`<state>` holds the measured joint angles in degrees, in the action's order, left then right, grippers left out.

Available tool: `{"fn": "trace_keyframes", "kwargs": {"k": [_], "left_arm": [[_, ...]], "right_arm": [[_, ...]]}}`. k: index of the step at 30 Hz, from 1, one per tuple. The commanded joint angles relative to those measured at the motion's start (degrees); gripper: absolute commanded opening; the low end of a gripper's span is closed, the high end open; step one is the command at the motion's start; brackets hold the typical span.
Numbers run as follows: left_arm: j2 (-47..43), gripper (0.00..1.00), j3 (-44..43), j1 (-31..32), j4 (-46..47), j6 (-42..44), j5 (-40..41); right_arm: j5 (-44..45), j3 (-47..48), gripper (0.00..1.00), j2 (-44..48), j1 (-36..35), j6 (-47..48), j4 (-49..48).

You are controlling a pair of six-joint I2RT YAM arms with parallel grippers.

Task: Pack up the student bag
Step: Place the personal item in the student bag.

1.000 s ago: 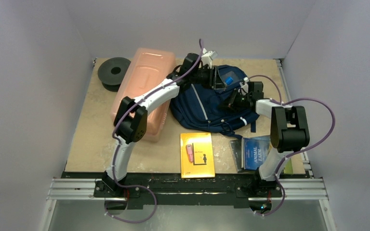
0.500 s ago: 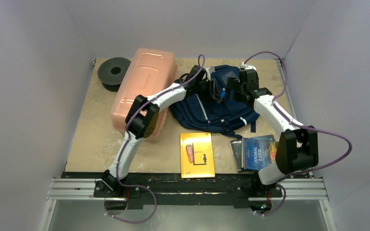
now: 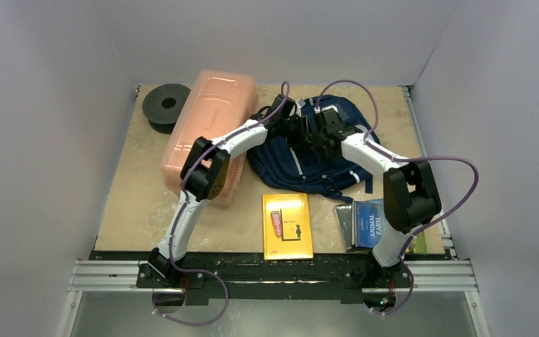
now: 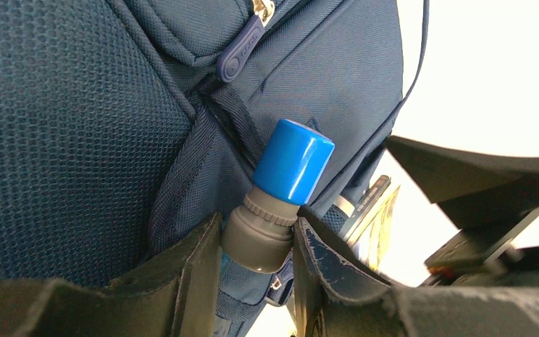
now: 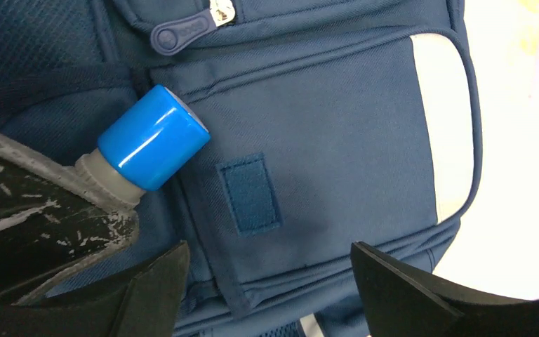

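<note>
The left gripper (image 4: 256, 242) is clamped on the grey end of a bottle (image 4: 291, 165), one finger on each side of it just below the blue cap (image 5: 153, 137). The bottle's rounded end is in view between the fingers. The right gripper (image 5: 270, 260) has its jaws wide apart and holds nothing. It hangs over the front pocket of the bag (image 5: 337, 119), with the capped bottle at its left.

In the top view the two grippers, left (image 3: 298, 130) and right (image 3: 321, 137), meet close together over the far part of the bag (image 3: 302, 165), which lies flat at the far middle of the table (image 3: 140, 196). The bottle leans against the bag's navy cloth beside a mesh side panel (image 4: 63, 140), cap upward and tilted. A zip pull (image 4: 242, 56) hangs just above the cap. The front pocket has a small blue patch (image 5: 250, 193) and a pale stripe (image 5: 449, 119) along one edge.

Just left of the bag lies a long pink box (image 3: 210, 119), running near to far. A black spool (image 3: 166, 104) sits at the box's far left. Near the bag, a yellow book (image 3: 288, 226) lies flat at the table's near middle. Right of it is a blue book (image 3: 372, 223), partly covered by the right arm
</note>
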<state>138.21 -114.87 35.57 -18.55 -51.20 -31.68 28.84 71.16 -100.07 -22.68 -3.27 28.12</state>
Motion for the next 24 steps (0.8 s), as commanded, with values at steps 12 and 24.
{"fn": "trace_keyframes", "kwargs": {"k": [12, 24], "left_arm": [[1.28, 0.00, 0.43, -1.77, -8.73, -2.29, -0.06], [1.80, 0.00, 1.27, -2.28, -7.27, -4.36, -1.54]], "right_arm": [[4.78, 1.50, 0.68, -3.73, -3.06, 2.99, -2.75], [7.36, 0.15, 0.87, -5.19, -3.11, 0.80, -3.13]]}}
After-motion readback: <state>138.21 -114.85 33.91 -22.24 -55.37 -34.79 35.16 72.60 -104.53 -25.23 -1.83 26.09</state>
